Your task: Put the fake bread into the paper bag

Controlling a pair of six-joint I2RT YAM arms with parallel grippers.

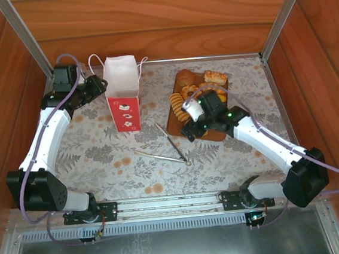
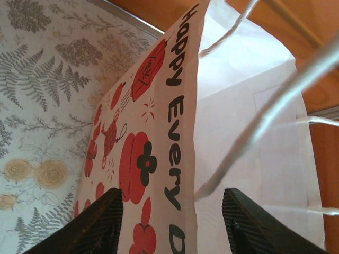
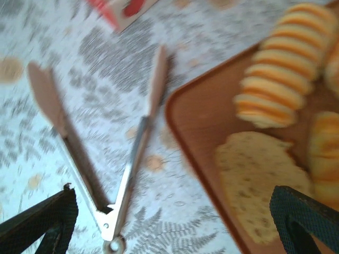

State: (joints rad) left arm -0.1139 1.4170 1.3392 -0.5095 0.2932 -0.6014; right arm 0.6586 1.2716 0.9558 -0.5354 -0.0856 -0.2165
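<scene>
The left fingers (image 2: 98, 225) are straddling the paper bag (image 2: 132, 159) at its top corner, whether pinching I cannot tell; the right fingers (image 3: 302, 217) are hanging spread wide over tongs (image 3: 132, 164) and the fake bread (image 3: 278, 79) lying on a board (image 3: 204, 132)

Metal tongs (image 3: 131, 169) lie spread on the fern-print tablecloth (image 3: 95, 58), just beside the brown board (image 3: 204, 127).

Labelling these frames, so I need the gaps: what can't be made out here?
Top view: right arm covers part of the fake bread, so no count.
Left wrist view: bottom edge cuts the paper bag lettering; whether the left gripper pinches it is unclear.
Right wrist view: blur softens tongs and bread detail.
</scene>
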